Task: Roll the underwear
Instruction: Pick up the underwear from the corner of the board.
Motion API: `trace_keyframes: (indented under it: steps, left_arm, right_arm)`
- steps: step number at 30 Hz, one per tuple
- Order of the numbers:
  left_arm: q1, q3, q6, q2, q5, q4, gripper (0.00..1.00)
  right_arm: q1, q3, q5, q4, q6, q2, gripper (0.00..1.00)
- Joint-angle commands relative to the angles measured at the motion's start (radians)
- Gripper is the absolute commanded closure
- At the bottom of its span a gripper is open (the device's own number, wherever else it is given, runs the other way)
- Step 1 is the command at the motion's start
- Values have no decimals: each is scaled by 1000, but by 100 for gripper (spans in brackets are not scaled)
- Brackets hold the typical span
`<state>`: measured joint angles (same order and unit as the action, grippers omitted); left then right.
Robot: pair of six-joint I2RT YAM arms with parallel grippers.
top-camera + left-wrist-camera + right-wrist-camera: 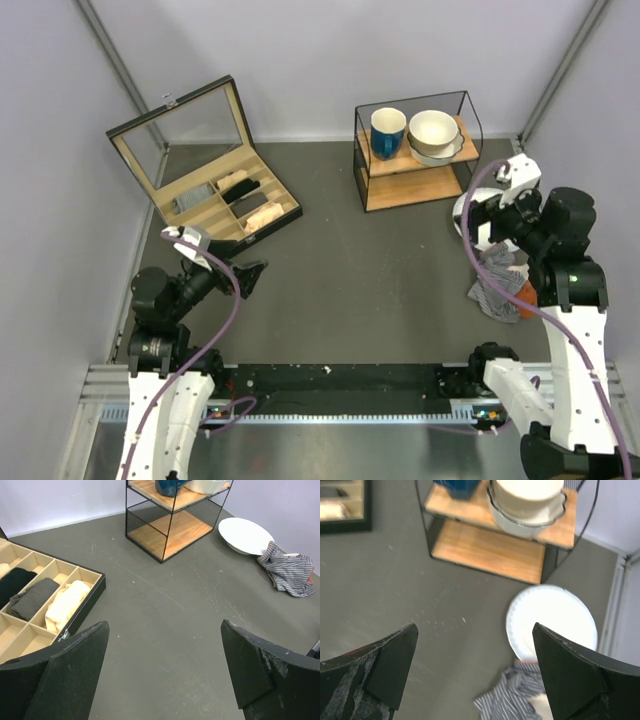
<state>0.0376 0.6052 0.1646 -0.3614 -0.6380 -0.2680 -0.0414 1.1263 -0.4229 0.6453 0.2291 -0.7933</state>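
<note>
From above, the underwear (497,283) lies crumpled on the table (350,280) at about 3 o'clock, with a white plate (462,222) just beside it at its 12 o'clock. The right arm (560,255) hangs over it, probably poised for a pick-up, while the left fingers (250,273) sit spread at 8 o'clock, well apart. The left wrist view shows them wide open and empty, the garment far off at 2 o'clock. In the right wrist view the right fingers (387,665) are spread too, holding nothing, the striped cloth low between them at 6 o'clock, so a descent seems the sensible next move
</note>
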Motion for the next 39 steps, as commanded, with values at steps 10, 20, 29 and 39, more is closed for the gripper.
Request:
trace_keyframes:
  steps: [10,20,29,39]
  left_arm:
    - [28,-27,41,-39,-15,64,1]
    - [35,-25,42,-73,-15,69,1]
    - [36,-25,41,-100,-12,72,1]
    - [33,-22,39,-122,-9,70,1]
  right_arm:
    - [-267,-50,144,135,386,-303,6]
    - [-278,85,185,136,403,-673,29]
    - [-284,128,213,132,412,-820,36]
    - [-284,93,197,137,453,-807,84]
